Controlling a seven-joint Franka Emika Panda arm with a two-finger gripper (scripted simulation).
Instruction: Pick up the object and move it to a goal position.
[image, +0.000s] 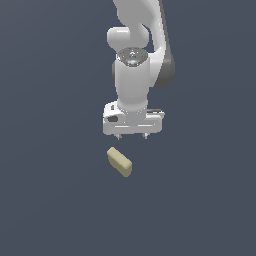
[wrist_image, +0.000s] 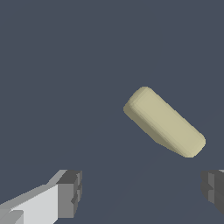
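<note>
The object (image: 119, 162) is a small pale tan block with rounded edges, lying at an angle on the dark grey surface. My white gripper (image: 132, 136) hangs a short way above and behind it, open, with nothing between its fingers. In the wrist view the object (wrist_image: 165, 121) lies ahead of the gripper (wrist_image: 142, 189), outside the gap, and the two dark finger pads (wrist_image: 71, 192) stand wide apart.
A flat dark grey surface (image: 50, 190) fills both views. The white arm (image: 135, 55) rises behind the gripper in the exterior view.
</note>
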